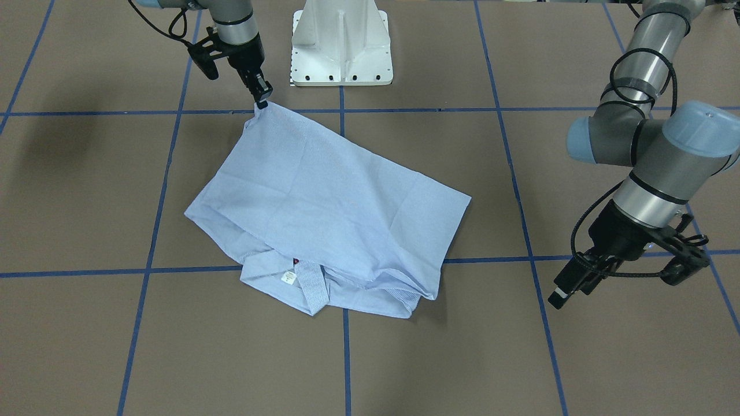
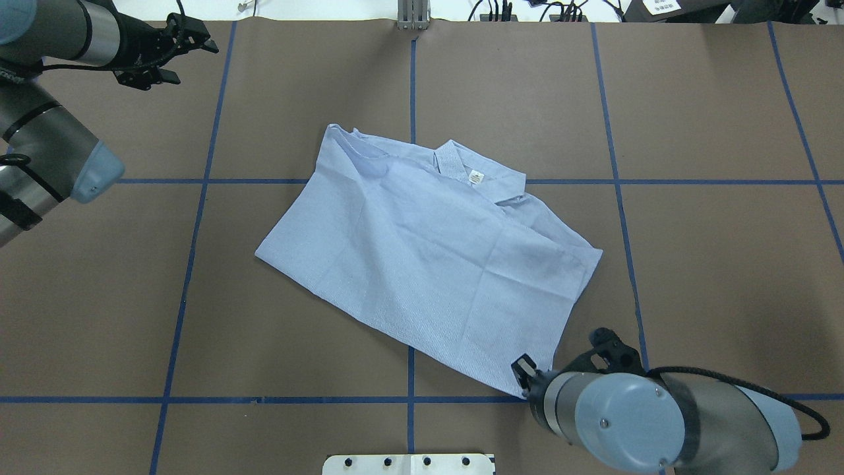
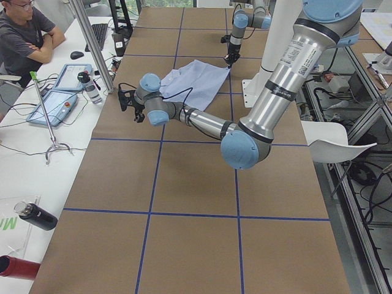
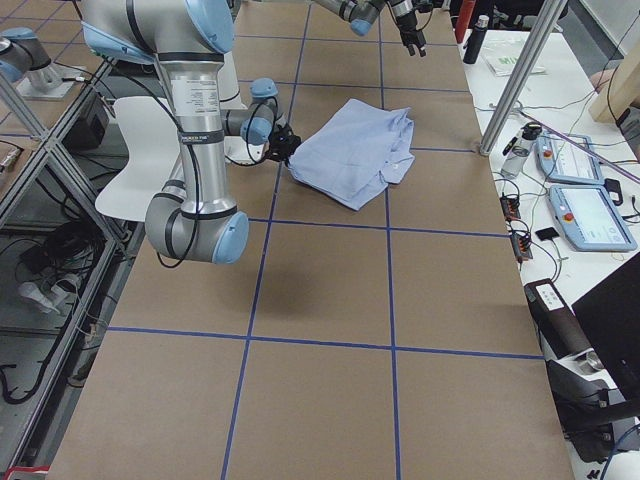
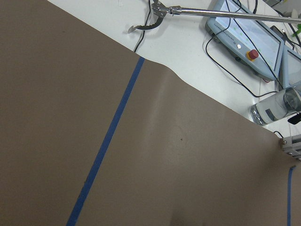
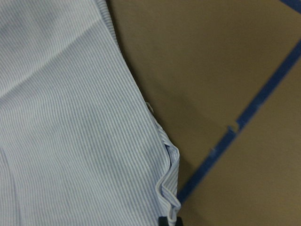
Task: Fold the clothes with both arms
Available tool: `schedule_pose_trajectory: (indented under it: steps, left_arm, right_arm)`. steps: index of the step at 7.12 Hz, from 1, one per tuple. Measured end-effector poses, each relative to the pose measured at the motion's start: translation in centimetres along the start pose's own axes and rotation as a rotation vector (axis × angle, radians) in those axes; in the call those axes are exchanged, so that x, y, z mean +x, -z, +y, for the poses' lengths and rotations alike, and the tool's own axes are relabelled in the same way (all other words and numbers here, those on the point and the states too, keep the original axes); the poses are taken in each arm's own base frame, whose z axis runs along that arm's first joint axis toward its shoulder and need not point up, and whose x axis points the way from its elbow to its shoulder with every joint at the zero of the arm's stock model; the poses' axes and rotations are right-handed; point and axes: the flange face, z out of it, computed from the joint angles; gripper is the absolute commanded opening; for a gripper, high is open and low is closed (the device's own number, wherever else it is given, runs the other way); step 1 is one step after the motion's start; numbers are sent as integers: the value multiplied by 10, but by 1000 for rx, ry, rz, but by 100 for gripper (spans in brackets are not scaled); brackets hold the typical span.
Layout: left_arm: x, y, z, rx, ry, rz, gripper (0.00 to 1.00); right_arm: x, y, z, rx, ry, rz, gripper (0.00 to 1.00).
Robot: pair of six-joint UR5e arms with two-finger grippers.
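My right gripper (image 1: 264, 103) sits in the upper left of the front-facing view, its jaws clenched on one corner of the shirt (image 1: 324, 208) and drawing that corner to a small peak just above the blue tape line (image 1: 144, 112) that crosses the frame there. From overhead the same gripper (image 2: 527, 377) shows at the lower right, at the shirt's nearest corner, mostly hidden behind my own wrist joint. My right wrist camera looks down on pinstriped cloth filling the left of its frame, with several stacked hem edges bunched at the bottom centre, where a dark fingertip (image 6: 162, 221) just shows. The shirt lies folded into a rough four-sided shape in the middle of the brown table (image 1: 87, 346), skewed against the tape grid. Its collar (image 1: 312, 289) faces the bottom of the front-facing view, with the white neck label (image 1: 288, 278) and one red button (image 1: 296, 261) just beside it. My left gripper (image 1: 563, 289) hangs at the right edge of that view, well apart from the shirt, over bare table. Overhead it (image 2: 181, 56) appears in the upper left corner, where its jaws look parted with nothing between them. My left wrist camera shows brown table, two blue lines and the white bench edge beyond.
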Motion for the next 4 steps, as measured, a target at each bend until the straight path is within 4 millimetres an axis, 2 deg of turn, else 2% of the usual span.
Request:
schedule_pose_trajectory:
  steps: [1,2,3,4]
  left_arm:
    - [8,3,20,-23,9,20,100]
    - [11,13,51,-58,25,45,100]
    - [6,29,93,-105,45,68,100]
    - [-7,44,140,-163,72,74,100]
  right_arm:
    - [25,0,14,-18,33,53,100]
    - [44,2,23,-32,58,82,100]
    - [54,20,26,-64,75,83,100]
    - [53,42,23,-93,72,61,100]
